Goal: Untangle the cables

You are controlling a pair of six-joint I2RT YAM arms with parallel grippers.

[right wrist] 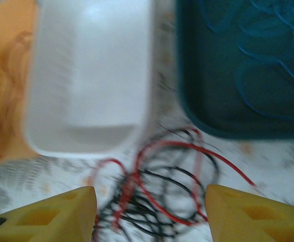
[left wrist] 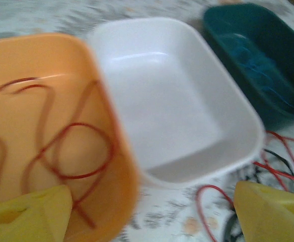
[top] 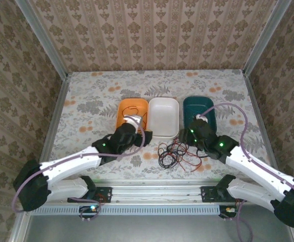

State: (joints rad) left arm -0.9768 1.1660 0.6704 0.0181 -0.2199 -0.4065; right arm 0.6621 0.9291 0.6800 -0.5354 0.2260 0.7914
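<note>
Noting right gripper [right wrist: 149,199] part open, nothing held. In the gap between its fingers [right wrist: 51,214], just ahead of the tips: tangle [right wrist: 159,194] of red and black cables, loose on the table [right wrist: 16,171], just beside the near walls of teal tray [right wrist: 187,101] and white tray [right wrist: 86,75]. Touching the fingers or not: cannot tell. Inside teal tray: blue cable [right wrist: 268,55], looped on the floor, apart from the tangle.

Then left gripper [left wrist: 152,196], wide open and empty. One finger over near wall of orange tray [left wrist: 16,55], red cable [left wrist: 74,154] coiled inside that tray. Other finger over table, strands of the tangle just beside it. White tray between orange and teal, all three side by side.

From above: left gripper over near end of orange tray, right gripper over near end of teal tray, tangle on table between the two arms, before white tray's near right corner. Most of the outline of tangle given here, clear of all three trays; in wrist views, cut by the frame edge. Finger gaps plain in wrist views, hidden under the wrists from above. Blue cable plain in right wrist view, too faint to make out from above. Both wrist views blurred.
</note>
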